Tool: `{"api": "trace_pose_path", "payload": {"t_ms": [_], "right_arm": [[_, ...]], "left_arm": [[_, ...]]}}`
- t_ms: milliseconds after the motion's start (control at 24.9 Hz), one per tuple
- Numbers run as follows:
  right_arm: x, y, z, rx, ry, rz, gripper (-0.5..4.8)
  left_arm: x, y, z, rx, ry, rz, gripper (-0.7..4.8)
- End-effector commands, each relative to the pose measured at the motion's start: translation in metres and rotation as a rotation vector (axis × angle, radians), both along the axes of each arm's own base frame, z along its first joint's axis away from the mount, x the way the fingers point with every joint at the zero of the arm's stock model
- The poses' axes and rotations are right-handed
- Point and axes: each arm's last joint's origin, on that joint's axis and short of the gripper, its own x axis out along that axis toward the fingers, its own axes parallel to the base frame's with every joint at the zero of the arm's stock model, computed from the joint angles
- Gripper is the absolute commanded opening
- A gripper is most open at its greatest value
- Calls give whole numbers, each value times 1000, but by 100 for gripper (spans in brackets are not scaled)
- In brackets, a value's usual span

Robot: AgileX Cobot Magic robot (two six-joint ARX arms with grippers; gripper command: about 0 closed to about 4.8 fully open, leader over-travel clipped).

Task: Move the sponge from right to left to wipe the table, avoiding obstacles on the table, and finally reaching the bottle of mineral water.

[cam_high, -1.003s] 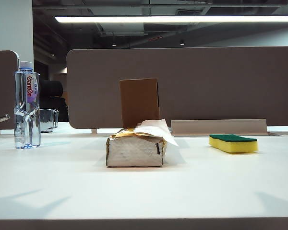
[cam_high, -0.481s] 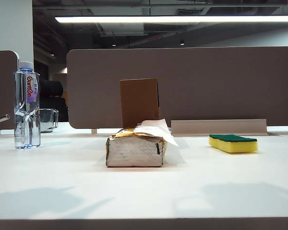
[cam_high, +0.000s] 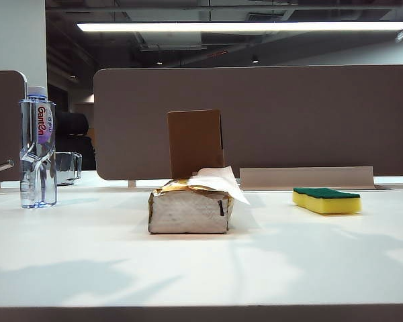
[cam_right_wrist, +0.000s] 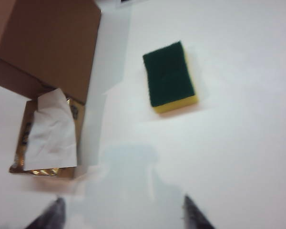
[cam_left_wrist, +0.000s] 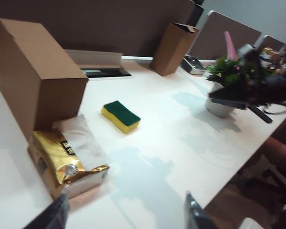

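Your foam sponge [cam_right_wrist: 170,77], green scouring top up, lies on the table [cam_high: 269,261], apart from both open, empty grippers, left [cam_left_wrist: 124,214] and right [cam_right_wrist: 121,212].

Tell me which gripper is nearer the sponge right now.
Right, most likely. The right gripper hangs open above the table with the sponge just ahead. The left gripper, also open, sees the sponge farther off, beyond the tissue pack.

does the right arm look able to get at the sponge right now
Probably yes. The right gripper is above the table, jaws apart, and the sponge lies alone on bare table; the tissue pack and box sit off to one side.
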Motion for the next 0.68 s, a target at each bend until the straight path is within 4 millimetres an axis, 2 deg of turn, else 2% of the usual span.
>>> {"api": "trace_pose_path", "payload": {"t_ms": [40, 80, 201, 281, 401, 682], "right_arm": [[40, 0, -3, 47, 45, 59, 456], [54, 0, -6, 49, 72, 61, 464], [75, -1, -13, 36, 101, 74, 464], [95, -2, -20, 31, 128, 78, 464], [118, -3, -36, 26, 144, 91, 464], [153, -3, -77, 48, 188, 109, 464]], "left_arm": [[6, -1, 0, -8, 17, -36, 312], [9, -1, -1, -9, 31, -37, 315], [13, -1, -2, -9, 51, -38, 336], [19, -1, -4, -28, 96, -64, 436], [29, -1, -8, -31, 141, -68, 436], [44, -2, -9, -34, 184, -98, 436]]}}
